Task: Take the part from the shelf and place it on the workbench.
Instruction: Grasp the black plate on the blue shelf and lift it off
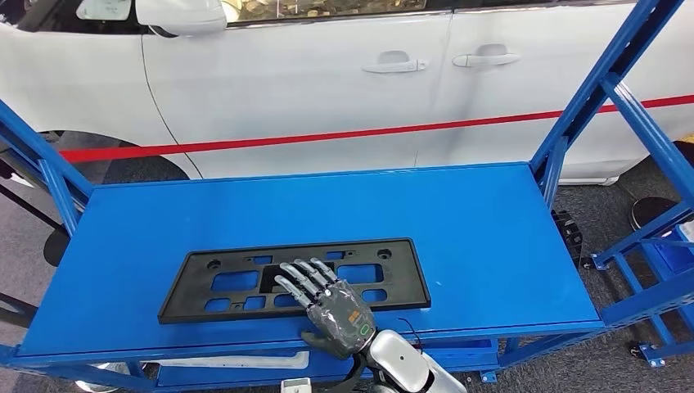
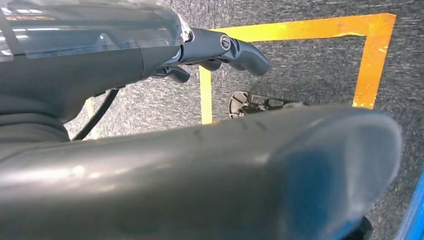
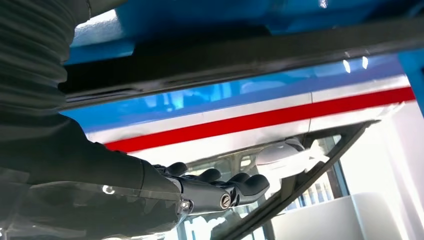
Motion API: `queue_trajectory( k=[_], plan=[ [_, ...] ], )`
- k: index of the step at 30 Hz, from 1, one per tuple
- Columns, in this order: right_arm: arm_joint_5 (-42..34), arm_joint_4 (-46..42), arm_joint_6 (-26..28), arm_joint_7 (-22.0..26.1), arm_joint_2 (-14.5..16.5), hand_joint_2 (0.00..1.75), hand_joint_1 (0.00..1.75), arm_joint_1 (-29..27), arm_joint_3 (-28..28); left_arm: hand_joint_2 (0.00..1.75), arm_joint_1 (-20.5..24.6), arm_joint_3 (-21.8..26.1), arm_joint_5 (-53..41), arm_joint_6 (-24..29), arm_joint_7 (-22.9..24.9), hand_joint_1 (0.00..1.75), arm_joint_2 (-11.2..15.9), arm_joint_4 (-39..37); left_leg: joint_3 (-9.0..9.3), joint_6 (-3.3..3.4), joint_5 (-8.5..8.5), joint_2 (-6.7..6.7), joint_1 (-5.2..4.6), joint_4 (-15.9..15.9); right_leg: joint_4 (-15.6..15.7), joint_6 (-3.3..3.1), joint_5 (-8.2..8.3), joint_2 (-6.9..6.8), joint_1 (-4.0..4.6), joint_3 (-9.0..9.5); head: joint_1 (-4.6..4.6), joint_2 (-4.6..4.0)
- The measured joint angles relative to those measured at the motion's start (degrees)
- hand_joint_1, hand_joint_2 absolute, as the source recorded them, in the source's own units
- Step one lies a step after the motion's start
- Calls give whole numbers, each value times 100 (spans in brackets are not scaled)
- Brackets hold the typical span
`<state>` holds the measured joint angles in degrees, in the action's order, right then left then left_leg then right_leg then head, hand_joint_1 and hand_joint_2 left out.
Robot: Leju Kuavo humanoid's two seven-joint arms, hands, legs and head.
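The part is a flat black plastic frame with several cut-outs. It lies on the blue table top, near the front edge. My right hand reaches in from below, palm down, its fingers spread and laid over the middle of the frame's near side. Nothing is gripped. In the right wrist view the same hand shows straight fingers beside the frame's dark edge. My left hand hangs over the floor and holds nothing.
A white car with a red tape stretched in front of it stands close behind the table. Slanted blue frame posts rise at the table's right end, and another blue rack is further right. Yellow floor tape runs under the left hand.
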<state>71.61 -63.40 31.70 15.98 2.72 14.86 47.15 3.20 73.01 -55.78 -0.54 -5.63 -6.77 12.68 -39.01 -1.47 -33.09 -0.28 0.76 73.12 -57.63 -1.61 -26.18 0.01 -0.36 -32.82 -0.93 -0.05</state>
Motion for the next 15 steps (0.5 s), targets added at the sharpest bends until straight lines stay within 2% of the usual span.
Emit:
queue_trajectory(
  k=[2, 3, 4, 5, 7, 9, 11, 13, 14, 15],
  plan=[
    [204, 147, 78, -126, 115, 175, 0, 65, 44, 0, 3, -1, -11, -1, -1, 0, 6, 0, 325, 8, 407, 4, 7, -724, -33, 21, -24, 10, -1, 6, 1, 1],
    [305, 220, 108, -191, 173, 175, 0, 108, 72, 0, 12, -1, -22, -1, -2, 0, 9, 0, 495, 20, 546, 5, 0, -1088, -61, 41, -41, 14, 10, -1, -1, 1],
    [405, 297, 131, -256, 220, 175, 0, 160, 102, 0, 20, -2, -38, -2, -3, 0, 12, 0, 608, 42, 625, 4, -5, -1338, -84, 65, -52, 17, 21, -11, 3, 1],
    [504, 378, 145, -319, 260, 175, 0, 212, 137, 0, 25, -4, -53, -5, -4, 0, 13, 0, 650, 67, 632, 0, -11, -1443, -97, 86, -57, 18, 32, -23, 4, 1],
    [686, 538, 158, -435, 323, 175, 0, 314, 213, 0, 24, -8, -74, -13, -5, 0, 17, 0, 648, 133, 642, -5, -17, -1459, -98, 132, -53, 19, 40, -31, 8, 1],
    [838, 689, 160, -545, 385, 175, 0, 413, 285, 0, 21, -12, -82, -20, -6, 0, 24, 0, 657, 203, 671, 0, -3, -1492, -222, 190, -153, 19, 28, -74, 9, 1],
    [941, 841, 166, -654, 438, 175, 0, 518, 348, 0, 27, -14, -85, -22, -8, 0, 32, 0, 658, 253, 690, 6, 9, -1511, -755, 245, -470, 15, 7, -311, 11, 1],
    [1013, 1014, 191, -771, 472, 175, 0, 596, 404, 0, 26, -13, -86, -22, -10, 0, 38, 0, 648, 272, 691, 7, 1, -1506, -1504, 277, -780, 13, -5, -671, 11, 1],
    [1051, 1094, 209, -826, 487, 175, 0, 630, 424, 0, 22, -13, -88, -21, -10, 0, 38, 0, 650, 274, 690, 7, -3, -1504, -1697, 279, -802, 13, -6, -771, 11, 1],
    [1095, 1182, 228, -889, 509, 175, 0, 672, 446, 0, 18, -12, -93, -21, -10, 0, 39, 0, 655, 274, 688, 5, -7, -1503, -1672, 269, -708, 13, -4, -766, 11, 1]
  ],
)
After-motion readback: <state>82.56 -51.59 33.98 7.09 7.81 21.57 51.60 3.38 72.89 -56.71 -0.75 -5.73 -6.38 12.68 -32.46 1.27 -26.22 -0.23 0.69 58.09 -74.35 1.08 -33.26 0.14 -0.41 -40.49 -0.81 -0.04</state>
